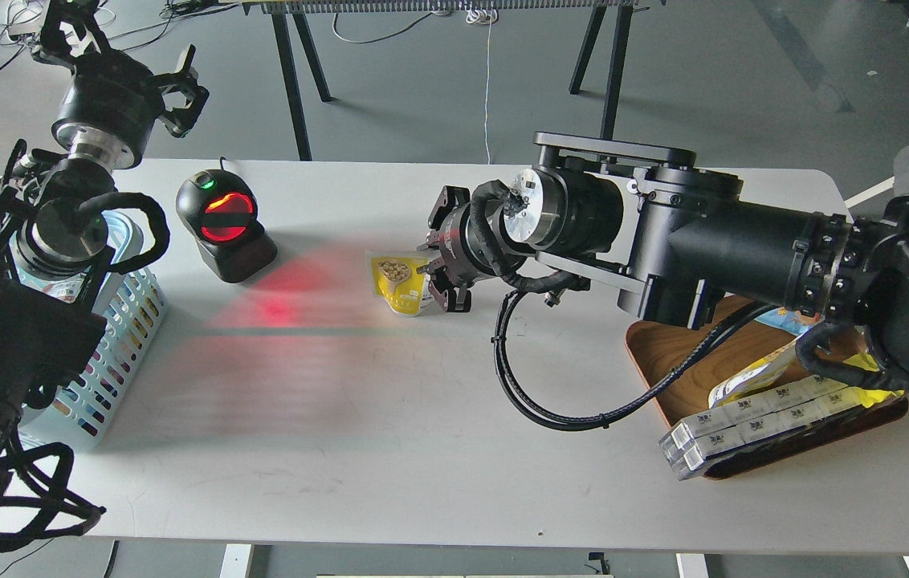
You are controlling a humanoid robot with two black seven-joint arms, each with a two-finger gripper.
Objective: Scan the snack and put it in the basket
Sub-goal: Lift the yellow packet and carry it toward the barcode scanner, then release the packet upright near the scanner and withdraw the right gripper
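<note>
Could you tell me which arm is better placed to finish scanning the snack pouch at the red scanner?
Right. The right gripper holds the snack beside the scanner. The left gripper sits raised beyond the table's far edge, above the basket, holding nothing.

On the one white table I count one barcode scanner, one yellow pouch, one blue basket and one wooden tray. In the tray lie two long white boxes; how many packets are behind them I cannot tell. There are two black arms.
</note>
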